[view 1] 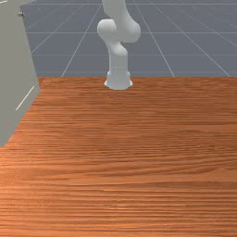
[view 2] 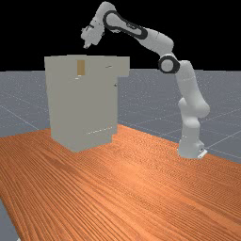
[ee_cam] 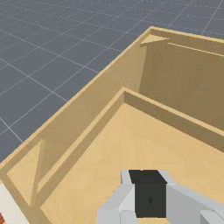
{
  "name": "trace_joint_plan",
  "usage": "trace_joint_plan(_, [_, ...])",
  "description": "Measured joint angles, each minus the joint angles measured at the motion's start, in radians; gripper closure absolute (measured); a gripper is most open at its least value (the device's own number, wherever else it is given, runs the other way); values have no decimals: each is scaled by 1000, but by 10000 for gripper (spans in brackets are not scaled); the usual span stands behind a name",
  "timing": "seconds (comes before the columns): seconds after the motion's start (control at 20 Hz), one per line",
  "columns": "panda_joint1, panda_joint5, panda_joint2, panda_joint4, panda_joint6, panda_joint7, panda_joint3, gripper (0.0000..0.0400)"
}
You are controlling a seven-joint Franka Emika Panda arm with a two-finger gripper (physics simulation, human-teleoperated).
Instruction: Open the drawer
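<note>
Item: gripper [view 2: 86, 46], hanging above the cabinet [view 2: 82, 106] in the far view. Fingers: I am not managing to tell whether they are parted or together.
Item: drawer [view 2: 123, 67], as I am judging it the upper section, jutting from the cabinet towards the arm's base [view 2: 190, 143]; apparently standing partly out.
Item: pale wooden walls [ee_cam: 98, 76], ringing a recess under the gripper in the wrist view.
Item: small dark fitting [view 1: 21, 14], sitting at the front view's left, possibly serving as a handle.
Hazards I am weighing: the hand striking a rim by descending too steeply; a pull slipping through a shallow hold; the drawer binding through sideways force; a push from the wrong side closing it.
</note>
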Motion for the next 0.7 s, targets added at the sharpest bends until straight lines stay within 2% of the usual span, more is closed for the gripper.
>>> trace_joint_plan(0.15, [-28, 15, 67, -21, 22, 5, -2, 400])
trace_joint_plan(0.3, [-35, 36, 103, -118, 47, 4, 5, 400])
trace_joint_plan(0.4, [-29, 55, 65, -171, 57, -8, 11, 400])
trace_joint_plan(0.5, [-3, 70, -29, -283, 33, -54, 33, 400])
trace_joint_plan(0.7, [-31, 77, -38, -295, 38, -106, 58, 400])
